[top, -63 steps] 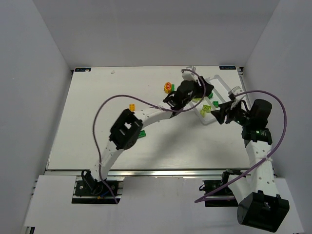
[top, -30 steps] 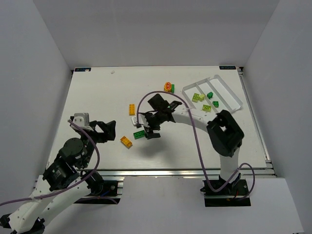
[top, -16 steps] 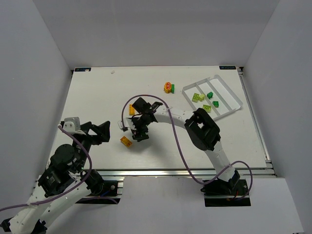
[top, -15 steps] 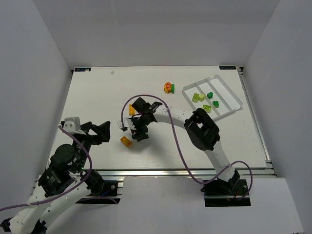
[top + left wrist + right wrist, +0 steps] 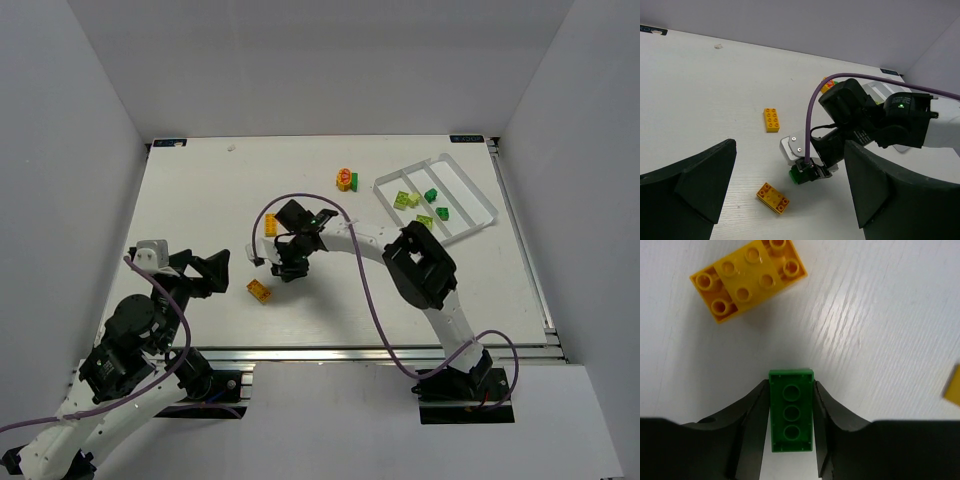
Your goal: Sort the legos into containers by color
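Tray: sitting upper right overhead, holding lime bricks.
Right gripper: jaws pinching green brick, bottom centre of wrist view.
Left gripper: jaws gaping wide, gripping nothing.
Orange brick: lying upper left of right wrist view.

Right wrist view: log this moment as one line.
right end effector: shut on green brick | left end effector: open, empty | orange brick: loose ahead | tray: partly filled
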Action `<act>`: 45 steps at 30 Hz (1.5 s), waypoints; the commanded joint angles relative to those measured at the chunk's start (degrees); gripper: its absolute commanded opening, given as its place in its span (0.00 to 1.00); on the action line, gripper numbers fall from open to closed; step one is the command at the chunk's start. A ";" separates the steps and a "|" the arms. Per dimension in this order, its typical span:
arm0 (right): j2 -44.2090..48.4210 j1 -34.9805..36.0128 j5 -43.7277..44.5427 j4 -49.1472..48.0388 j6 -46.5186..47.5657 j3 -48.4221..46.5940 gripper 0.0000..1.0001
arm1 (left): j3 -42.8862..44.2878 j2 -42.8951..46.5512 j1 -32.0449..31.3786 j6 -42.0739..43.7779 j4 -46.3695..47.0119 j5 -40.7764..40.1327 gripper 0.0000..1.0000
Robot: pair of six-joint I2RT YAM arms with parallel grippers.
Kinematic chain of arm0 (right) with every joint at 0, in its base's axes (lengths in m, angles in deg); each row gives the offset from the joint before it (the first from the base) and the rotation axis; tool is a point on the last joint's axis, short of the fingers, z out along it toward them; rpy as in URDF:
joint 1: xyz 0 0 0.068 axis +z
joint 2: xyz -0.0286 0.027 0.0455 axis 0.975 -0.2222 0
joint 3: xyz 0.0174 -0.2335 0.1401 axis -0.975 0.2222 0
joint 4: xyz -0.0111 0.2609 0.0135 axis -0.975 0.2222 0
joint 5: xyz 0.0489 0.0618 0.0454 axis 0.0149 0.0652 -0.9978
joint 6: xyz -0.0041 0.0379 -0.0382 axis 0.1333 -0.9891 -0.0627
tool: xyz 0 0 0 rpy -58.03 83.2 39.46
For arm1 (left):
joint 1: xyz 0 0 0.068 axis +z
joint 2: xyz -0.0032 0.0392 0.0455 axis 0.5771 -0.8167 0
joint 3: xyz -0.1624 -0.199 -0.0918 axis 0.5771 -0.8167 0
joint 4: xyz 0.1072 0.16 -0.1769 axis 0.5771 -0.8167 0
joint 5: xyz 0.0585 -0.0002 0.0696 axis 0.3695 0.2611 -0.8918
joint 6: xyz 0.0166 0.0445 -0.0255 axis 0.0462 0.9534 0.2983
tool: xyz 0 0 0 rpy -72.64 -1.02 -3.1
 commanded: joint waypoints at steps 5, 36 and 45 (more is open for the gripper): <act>16.14 -7.58 5.30 -4.65 -12.60 13.23 0.08 | -0.39 -1.05 0.19 0.51 -0.12 2.11 0.98; 17.75 -54.88 13.48 -11.98 -25.01 12.11 0.51 | -0.65 -3.95 0.19 1.48 0.67 7.04 0.98; 18.89 -54.63 9.62 -12.68 -25.37 10.00 0.60 | -0.74 -4.48 0.19 1.74 0.67 7.39 0.98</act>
